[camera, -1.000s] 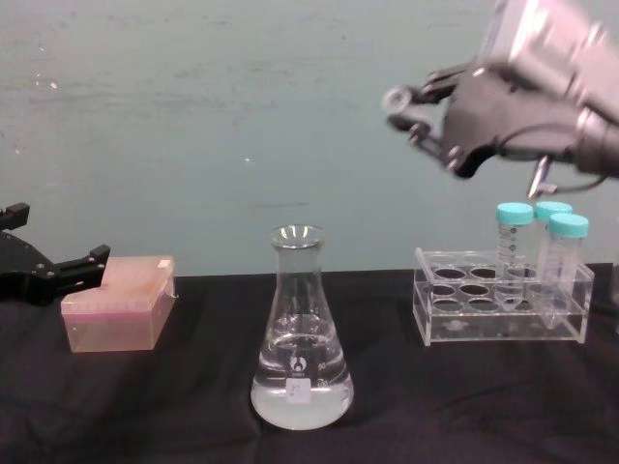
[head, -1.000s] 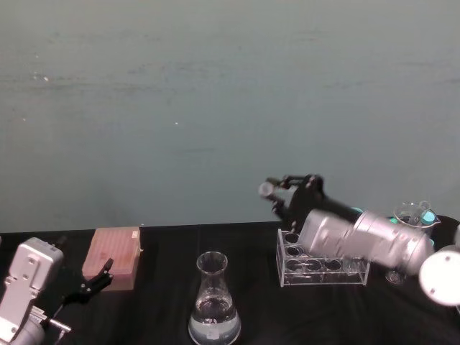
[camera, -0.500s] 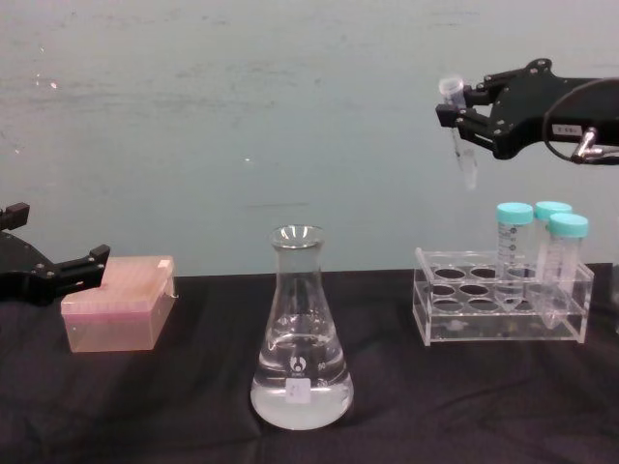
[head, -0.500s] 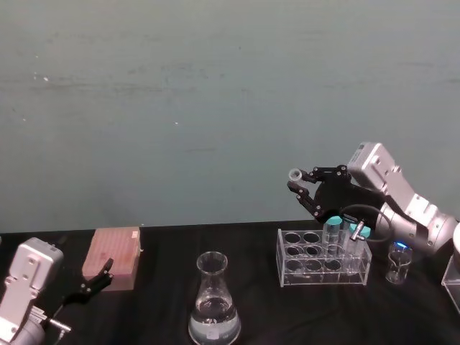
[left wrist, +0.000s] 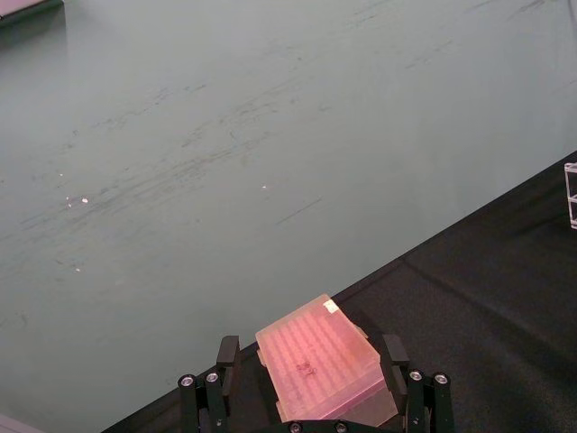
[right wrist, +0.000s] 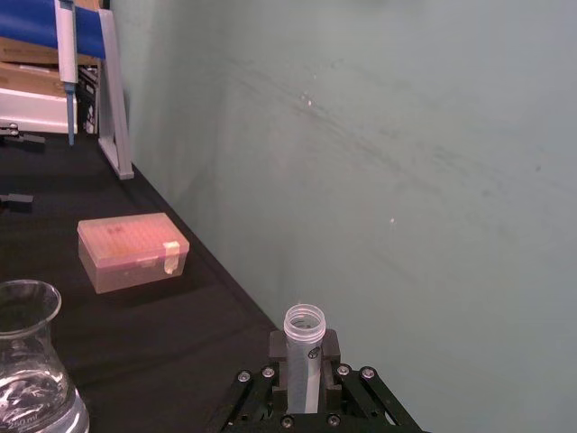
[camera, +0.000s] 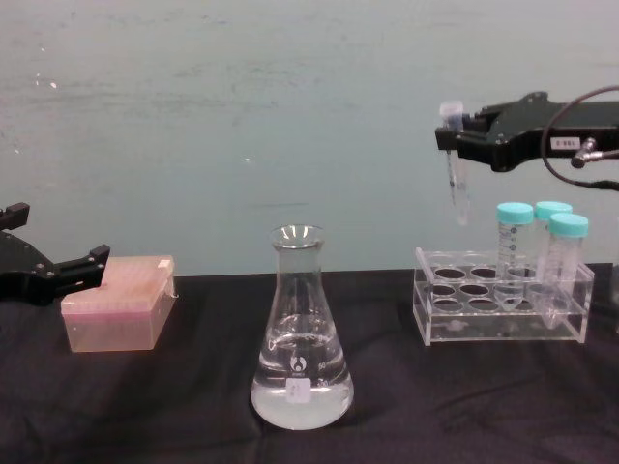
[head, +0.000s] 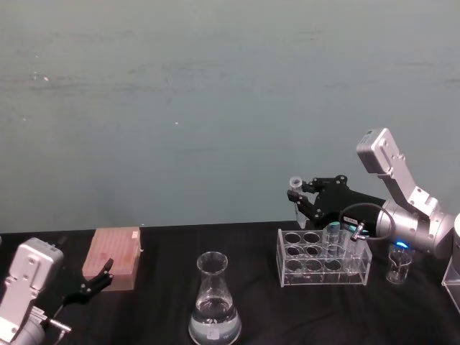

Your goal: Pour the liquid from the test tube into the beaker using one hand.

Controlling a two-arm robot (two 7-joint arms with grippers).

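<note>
Right gripper (camera: pixel 453 143) clamps the slim clear plastic tube (camera: pixel 456 184) upright above the rack (camera: pixel 500 311); left gripper (camera: pixel 92 259) fingers apart.

A black-clothed table (camera: pixel 193 406) carries a pink box (camera: pixel 118 307) near its left edge, the beaker (camera: pixel 301 333) mid-front, and a clear tube rack (camera: pixel 501 309) toward the right edge.

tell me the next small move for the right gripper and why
Probably lower the test tube toward the rack. The right gripper holds it upright above the rack's left end, well to the right of the beaker, which already holds liquid; the tube looks empty.
</note>
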